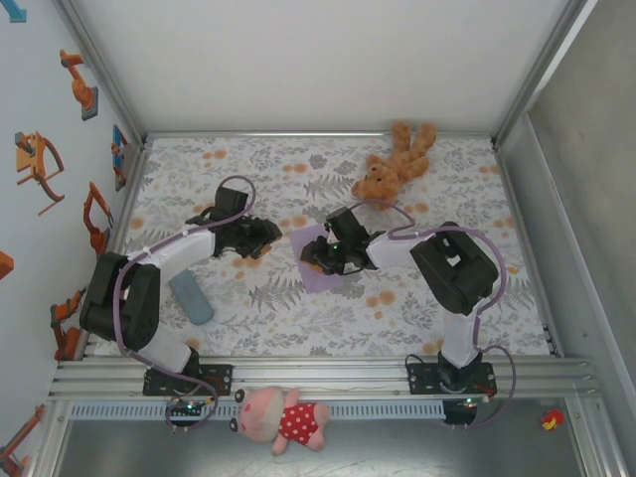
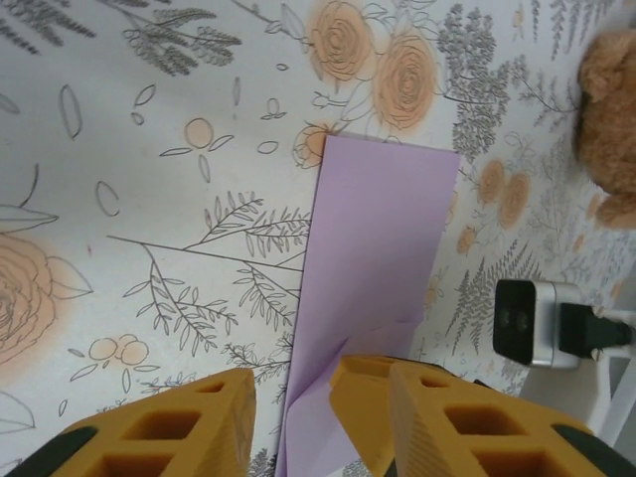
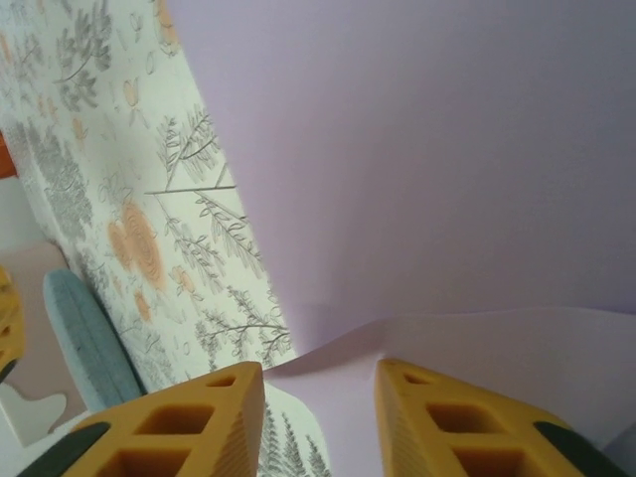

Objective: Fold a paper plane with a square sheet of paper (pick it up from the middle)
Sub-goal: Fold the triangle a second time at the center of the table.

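The square sheet of paper (image 1: 318, 277) is pale lilac and lies partly folded on the flowered table, in the middle. My right gripper (image 1: 316, 260) is low over it. In the right wrist view a raised flap of the paper (image 3: 447, 159) lies between the spread yellow fingers of the right gripper (image 3: 318, 422), which is open and holds nothing. My left gripper (image 1: 266, 237) is just left of the sheet. The left wrist view shows the folded paper (image 2: 383, 229) as a long strip, its near edge reaching between the parted fingers of the left gripper (image 2: 293, 422), also open.
A grey-blue pad (image 1: 191, 296) lies at the front left, also seen as the pad (image 3: 89, 338) in the right wrist view. A brown teddy bear (image 1: 393, 164) sits at the back, right of centre. A pink pig toy (image 1: 283, 417) rests on the front rail.
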You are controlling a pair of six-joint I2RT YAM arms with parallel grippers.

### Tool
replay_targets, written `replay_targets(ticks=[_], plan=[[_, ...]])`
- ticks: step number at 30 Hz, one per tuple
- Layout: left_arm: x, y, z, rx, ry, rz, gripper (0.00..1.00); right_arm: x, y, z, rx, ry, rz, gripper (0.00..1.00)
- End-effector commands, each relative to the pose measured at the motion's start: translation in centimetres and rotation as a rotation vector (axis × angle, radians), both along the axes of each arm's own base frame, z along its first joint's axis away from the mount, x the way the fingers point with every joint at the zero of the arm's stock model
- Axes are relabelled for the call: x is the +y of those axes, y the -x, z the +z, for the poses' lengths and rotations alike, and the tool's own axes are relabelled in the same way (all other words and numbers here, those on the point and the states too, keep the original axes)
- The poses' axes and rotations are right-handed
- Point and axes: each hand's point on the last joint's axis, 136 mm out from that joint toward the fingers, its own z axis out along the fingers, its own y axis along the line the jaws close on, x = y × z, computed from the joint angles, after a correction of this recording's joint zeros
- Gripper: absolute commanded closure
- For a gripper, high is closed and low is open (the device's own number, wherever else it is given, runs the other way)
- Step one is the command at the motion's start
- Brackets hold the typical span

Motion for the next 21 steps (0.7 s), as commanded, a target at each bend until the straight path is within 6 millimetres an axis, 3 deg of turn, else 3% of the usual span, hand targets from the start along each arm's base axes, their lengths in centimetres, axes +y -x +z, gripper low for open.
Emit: replay_targets(ticks=[1, 8, 15, 21], plan=[[-1.4, 0.8, 0.4, -0.010, 0.040, -0.038, 0.67, -4.2, 2.8, -6.0, 0.130, 0.230, -0.034, 0.71], [-4.2, 1.8, -0.9, 0.003, 0.074, -0.120, 0.87, -5.3, 3.5, -7.4, 0.155, 0.303, -0.029, 0.98], [-6.6, 2.5, -2.7, 0.040, 0.063, -0.195, 0.96, -6.2, 3.9, -7.9, 0.176, 0.359, -0.037, 1.00], [-7.3, 2.5, -4.0, 0.064, 0.045, -0.215, 0.98, -6.4, 3.9, -7.9, 0.175, 0.364, -0.043, 1.00]])
